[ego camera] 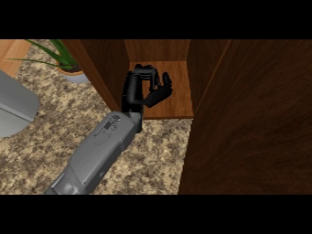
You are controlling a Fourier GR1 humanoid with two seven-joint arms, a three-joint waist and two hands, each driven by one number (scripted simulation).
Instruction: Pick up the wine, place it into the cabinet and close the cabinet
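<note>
My left hand is inside the open wooden cabinet, just above its lighter wood shelf. Its fingers are relaxed and slightly bent. Bare shelf shows in the gap between them and the rest of the hand. I cannot make out a wine bottle anywhere; nothing distinct sits in the hand. The grey left forearm runs up from the lower left edge to the cabinet's mouth. The cabinet's dark door stands open and fills the right side of the view. My right hand does not show.
The speckled stone counter spreads across the lower left. A potted green plant stands at the back left, beside the cabinet's left wall. A grey rounded object lies at the far left edge.
</note>
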